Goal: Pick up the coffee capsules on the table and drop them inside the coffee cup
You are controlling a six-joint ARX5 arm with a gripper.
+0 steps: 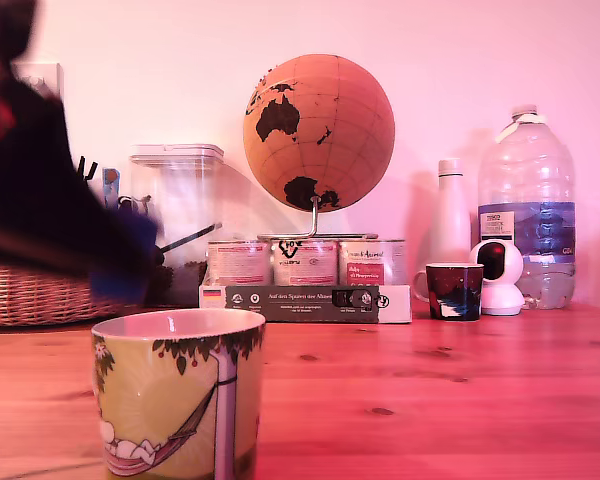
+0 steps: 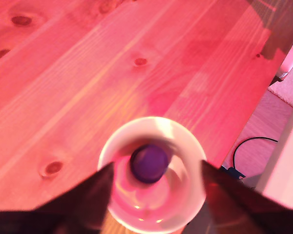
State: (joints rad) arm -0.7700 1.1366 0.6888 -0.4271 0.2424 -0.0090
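We log the gripper (image 2: 156, 165) directly over the coffee cup (image 2: 184, 140), its fingers (image 2: 90, 195) spread wide to either side of the mouth and gripping nothing. A small round dark-purple capsule (image 2: 149, 162) shows blurred inside the cup's pale interior; we cannot tell whether it rests on the bottom. The cup stands upright on the wooden table (image 1: 430, 400).

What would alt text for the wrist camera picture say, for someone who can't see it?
Looking down into a pale cup with a blurred round purple object at its middle, possibly a coffee capsule. The claw is open, its dark fingers either side of the cup, above a knotty wooden table.
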